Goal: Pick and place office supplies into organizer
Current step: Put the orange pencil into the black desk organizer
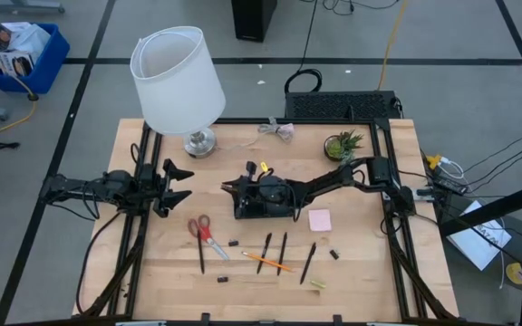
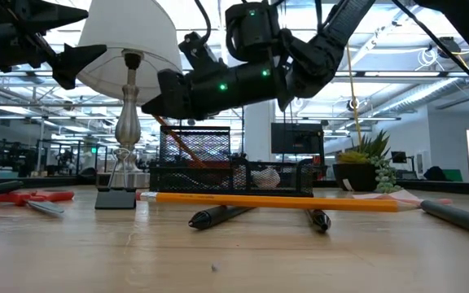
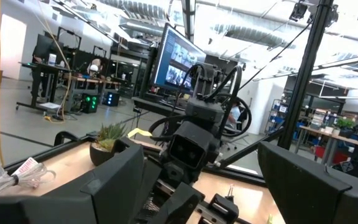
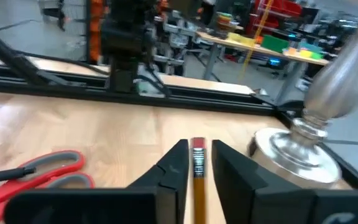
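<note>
Two arms, one table; clock read from above, 12 at the lamp's edge.

1. Right pincer [image 1: 243, 186]: at the table's centre, hanging over the organizer's 9 o'clock end, its arm coming in from 3 o'clock. An orange pencil [image 4: 197, 168] stands right in its mouth. The pincer is not clamping it.
2. Orange pencil, as above: in the low view [image 2: 177, 138] it leans, long axis tilted, lower end down behind the organizer's mesh wall.
3. Organizer [image 1: 268, 208]: low black tray at centre, directly under the right pincer.
4. Lamp [image 1: 179, 81]: white shade, metal base at 11 o'clock of the organizer. It is the nearest tall obstacle and shows close ahead in the right wrist view.
5. Potted plant [image 1: 343, 143]: at 1 o'clock, beside the right arm.
6. Pink sticky pad [image 1: 320, 219]: just beside the organizer at 4 o'clock, flat.
7. Scissors [image 1: 202, 231]: red handles, at 8 o'clock, blades pointing to 6.
8. Three black pens [image 1: 283, 246]: at 6 o'clock, long axes running roughly 12 to 6.
9. Second pencil [image 1: 265, 263]: at 6 o'clock, long axis roughly 9 to 3, lying across pens.
10. Small dark bits [image 1: 234, 243]: scattered among the pens and near the sticky pad.
11. Left pincer [image 1: 175, 186]: at 9 o'clock, raised, jaws spread wide, holding nothing, pointing toward centre.
12. Open room: bare table [image 1: 379, 281] toward 5 o'clock and along the 6 o'clock edge.
</note>
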Action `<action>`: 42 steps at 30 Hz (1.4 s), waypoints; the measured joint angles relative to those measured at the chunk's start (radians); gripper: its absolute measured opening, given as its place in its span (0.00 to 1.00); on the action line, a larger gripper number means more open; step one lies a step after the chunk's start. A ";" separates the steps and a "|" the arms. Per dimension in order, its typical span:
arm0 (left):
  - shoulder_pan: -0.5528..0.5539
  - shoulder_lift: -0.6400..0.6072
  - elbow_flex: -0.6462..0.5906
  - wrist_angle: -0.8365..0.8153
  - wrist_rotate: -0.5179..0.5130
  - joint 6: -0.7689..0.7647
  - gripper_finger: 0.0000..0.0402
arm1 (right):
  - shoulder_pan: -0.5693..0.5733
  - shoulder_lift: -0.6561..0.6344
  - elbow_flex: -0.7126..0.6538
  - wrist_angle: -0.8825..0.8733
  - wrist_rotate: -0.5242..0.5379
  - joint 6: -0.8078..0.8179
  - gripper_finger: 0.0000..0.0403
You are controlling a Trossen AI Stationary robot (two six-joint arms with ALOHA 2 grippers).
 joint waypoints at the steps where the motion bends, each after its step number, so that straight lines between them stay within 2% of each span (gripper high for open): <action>1: 0.000 0.000 0.000 0.000 0.000 0.000 0.80 | 0.000 0.000 0.000 0.001 0.008 0.000 0.19; 14: 0.000 0.000 0.000 0.000 0.000 0.000 0.80 | 0.016 -0.009 0.000 0.022 0.019 -0.050 0.31; 25: 0.000 0.000 0.000 0.001 0.000 0.000 0.80 | 0.100 -0.077 0.000 -0.042 0.075 -0.177 0.31; 31: 0.000 0.000 0.000 0.000 0.000 0.000 0.80 | 0.158 -0.111 0.000 -0.088 0.073 -0.171 0.30; 37: 0.000 0.000 0.000 0.000 0.000 0.000 0.79 | 0.222 -0.169 0.000 -0.262 0.081 -0.161 0.29; 42: 0.000 0.000 0.000 0.000 0.000 0.000 0.80 | 0.291 -0.195 0.000 -0.407 0.207 -0.053 0.32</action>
